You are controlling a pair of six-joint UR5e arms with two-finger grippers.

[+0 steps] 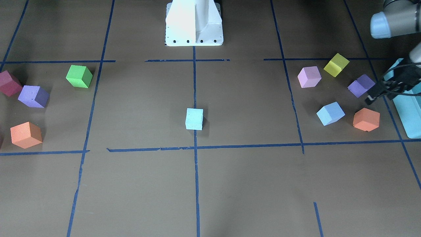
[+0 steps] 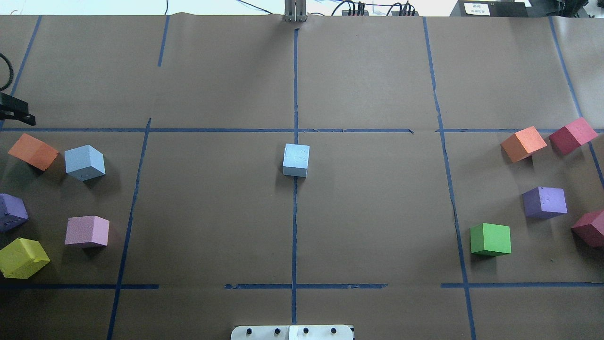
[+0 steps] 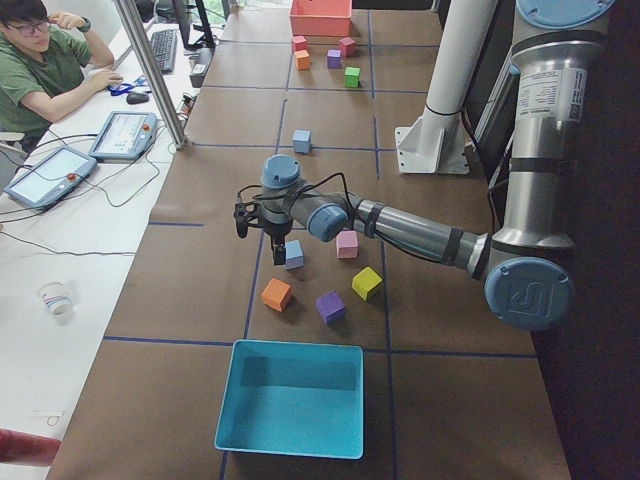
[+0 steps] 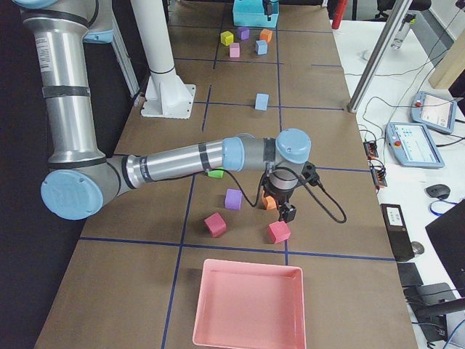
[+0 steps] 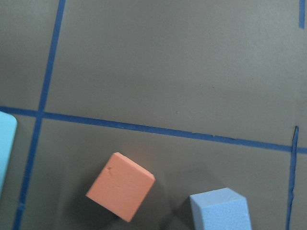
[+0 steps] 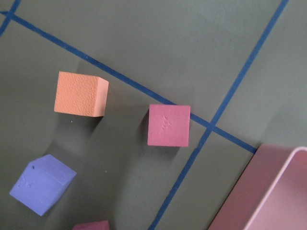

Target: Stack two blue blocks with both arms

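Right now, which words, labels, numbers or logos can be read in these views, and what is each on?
No text is legible anywhere.
White sticker on the grey left arm: print too small.
Embossed emblem on that arm's light blue joint cap: unreadable.
White label on the black box, top right of the overhead view: blurred.
Grey tablet screens: too small.

centre block point(image 2: 296, 160) alone, side block point(image 2: 85, 162) — orange cube point(image 2: 32, 151) close
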